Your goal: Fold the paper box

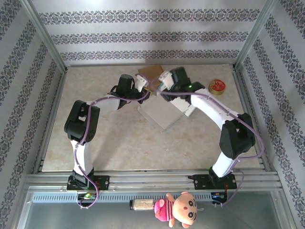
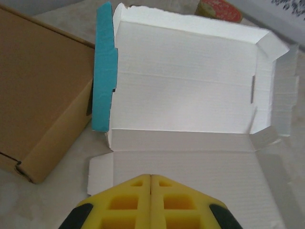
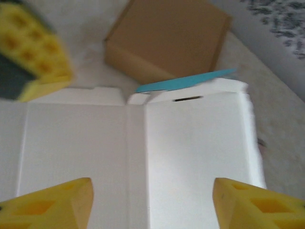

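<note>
The white paper box (image 2: 190,86) lies opened out on the table, with a teal flap (image 2: 105,71) standing up along its left side. My left gripper (image 2: 151,177) is shut with nothing between its yellow fingers, its tips over the box's near panel. My right gripper (image 3: 152,200) is open, its yellow fingers (image 3: 52,205) spread wide over the white box (image 3: 190,152) with nothing between them. In the top view both grippers, left (image 1: 144,94) and right (image 1: 160,89), meet at the far edge of the box (image 1: 164,115).
A brown cardboard box (image 1: 150,72) stands just behind the paper box, close to both grippers and touching the teal flap (image 3: 183,82). A round red object (image 1: 217,86) sits at the back right. Metal rails frame the table.
</note>
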